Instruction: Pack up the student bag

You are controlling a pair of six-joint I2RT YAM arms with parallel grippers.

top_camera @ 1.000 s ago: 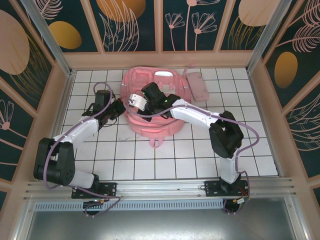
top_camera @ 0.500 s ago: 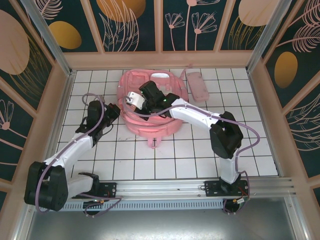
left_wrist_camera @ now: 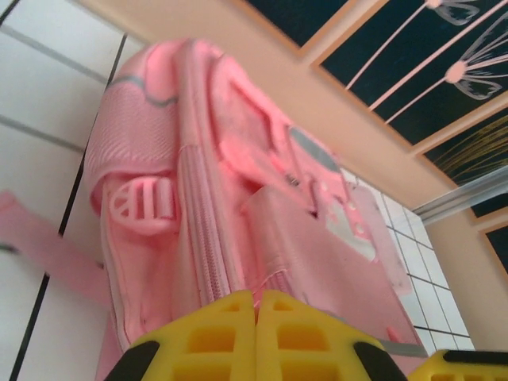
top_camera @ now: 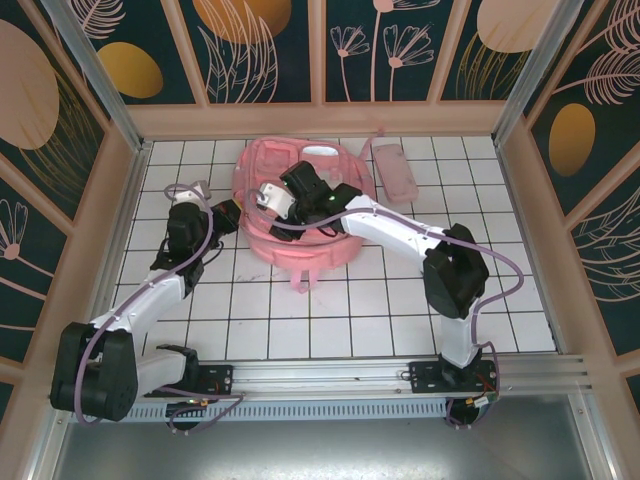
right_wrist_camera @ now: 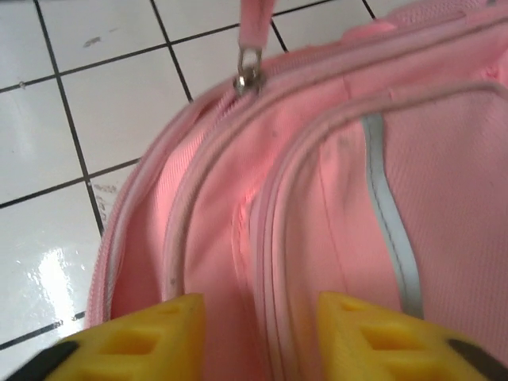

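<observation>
The student bag [top_camera: 305,225], a big soft pink backpack, lies on the white tiled table at centre back. My left gripper [top_camera: 230,212] is at the bag's left edge. In the left wrist view its yellow fingers [left_wrist_camera: 214,341] are pressed together, and a thin pink strand from the bag's zip [left_wrist_camera: 198,230] runs into the seam between them. My right gripper [top_camera: 266,197] rests on top of the bag. In the right wrist view it [right_wrist_camera: 258,317] stands open, its fingers either side of a zip fold of the bag [right_wrist_camera: 317,198]. A metal zip slider [right_wrist_camera: 248,71] sits at the bag's far edge.
A small flat pink pencil pouch [top_camera: 393,170] lies right of the bag near the back wall. A pink strap [top_camera: 302,280] trails from the bag's near side. Wooden walls [top_camera: 320,118] enclose the table on three sides.
My right gripper has opened over the bag's zip fold. The left arm has lifted a little and turned, its gripper still shut, and the bag's left side has shifted slightly left.
</observation>
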